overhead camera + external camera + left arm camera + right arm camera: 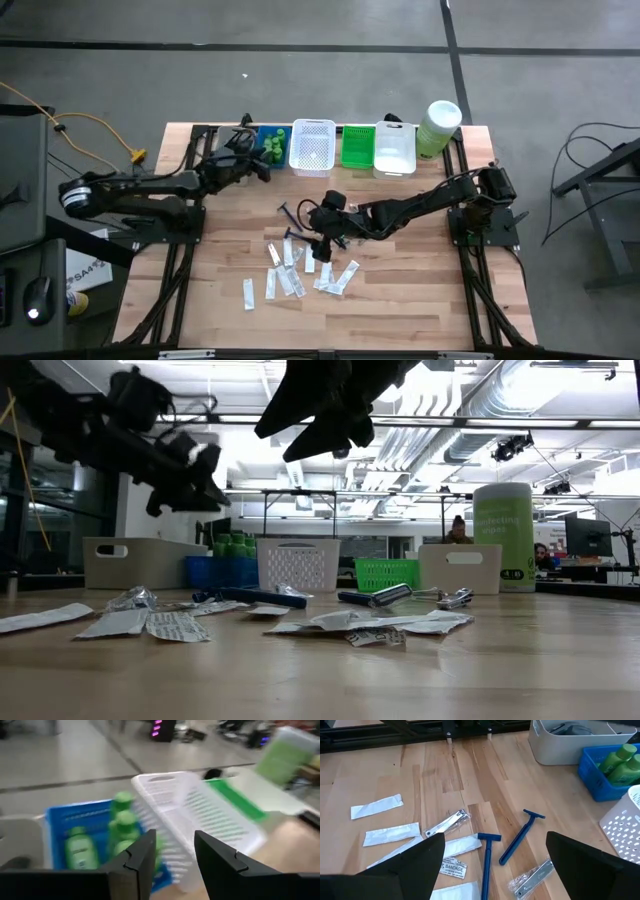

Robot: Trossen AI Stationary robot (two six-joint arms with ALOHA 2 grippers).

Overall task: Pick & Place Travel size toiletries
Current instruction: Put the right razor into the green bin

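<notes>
The toiletries lie loose mid-table: white sachets (285,275) (377,806), three blue razors (520,837) (485,865) and wrapped silvery clippers (447,823) (532,877). Green bottles (80,850) (273,148) stand in the blue basket (55,820). My right gripper (494,840) (322,238) hovers wide open above the razors and sachets, raised off the table (325,435). My left gripper (175,855) (258,165) is open and empty, raised just on the near side of the blue basket.
A row of containers runs along the far edge: a grey bin (555,747), the blue basket, a white lattice basket (312,145), a green basket (357,145), a white bin (395,150) and a tall pale-green canister (438,127). Bare wood lies along the table's near edge (400,310).
</notes>
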